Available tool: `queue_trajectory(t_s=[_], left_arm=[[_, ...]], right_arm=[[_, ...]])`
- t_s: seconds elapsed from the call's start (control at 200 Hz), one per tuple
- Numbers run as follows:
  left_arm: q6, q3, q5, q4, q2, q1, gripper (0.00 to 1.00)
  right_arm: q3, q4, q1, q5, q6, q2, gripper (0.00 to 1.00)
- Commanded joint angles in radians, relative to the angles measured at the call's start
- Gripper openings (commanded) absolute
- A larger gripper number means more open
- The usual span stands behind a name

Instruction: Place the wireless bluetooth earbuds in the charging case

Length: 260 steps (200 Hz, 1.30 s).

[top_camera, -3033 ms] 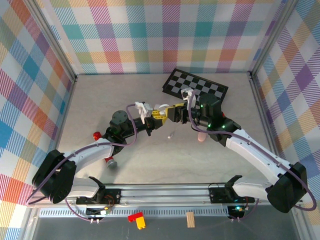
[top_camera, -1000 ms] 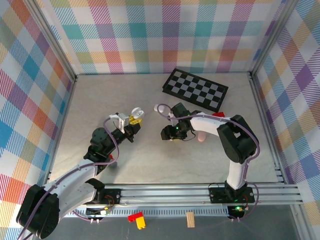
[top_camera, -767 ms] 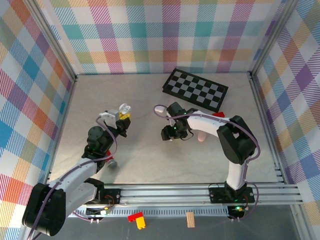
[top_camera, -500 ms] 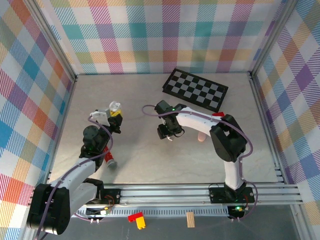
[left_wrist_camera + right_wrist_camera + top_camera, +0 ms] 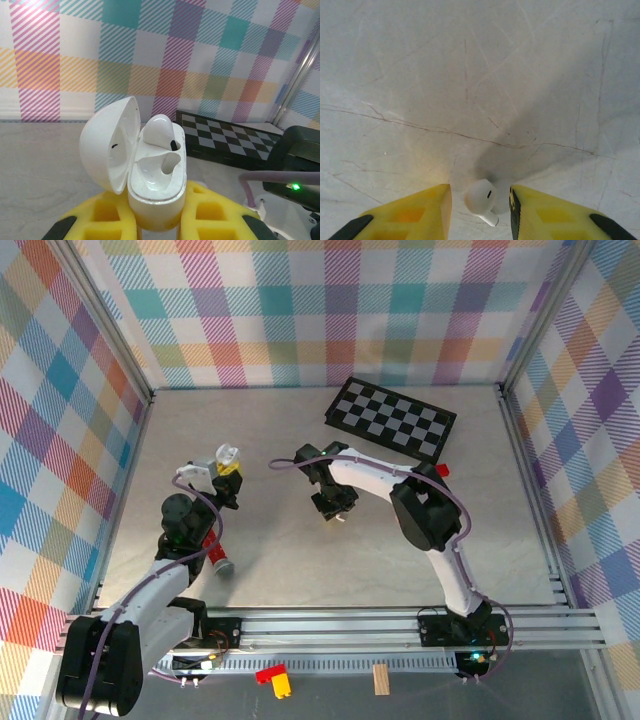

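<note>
The grey table (image 5: 300, 570) lies open along its near edge and toward its left edge. A checkerboard (image 5: 392, 418) sits near the far edge, right of centre. My left gripper (image 5: 227, 468), over the left half, is clamped on the charging case (image 5: 150, 170). Its lid is hinged open to the left, with one white earbud (image 5: 160, 131) seated in a well and the other well bare. My right gripper (image 5: 480, 192) hangs low over mid-table, jaws apart. A second white earbud (image 5: 481, 197) lies on the surface between them, touching neither finger, with bare table ahead.
</note>
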Motion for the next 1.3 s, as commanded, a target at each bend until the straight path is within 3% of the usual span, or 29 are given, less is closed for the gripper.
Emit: queue_trajectory(t_s=[0.0,0.645,0.86,1.295], left_arm=[[0.025,-0.008,0.039,0.011,-0.015,0.013,0.00],[0.043,-0.003,0.052,-0.010,-0.015,0.012,0.00],[0.074,0.000,0.006,-0.006,-0.025,-0.029,0.00],[0.158,0.092,-0.168,0.114,0.172,-0.327,0.00]], right_arm=[[0.035,-0.064,0.003,0.003,-0.031,0.024,0.35],[-0.012,0.005,-0.005,-0.033,-0.018,0.013,0.22],[-0.153,0.171,-0.034,-0.073,0.049,-0.152,0.22],[-0.602,0.710,-0.143,-0.169,0.223,-0.677,0.22]])
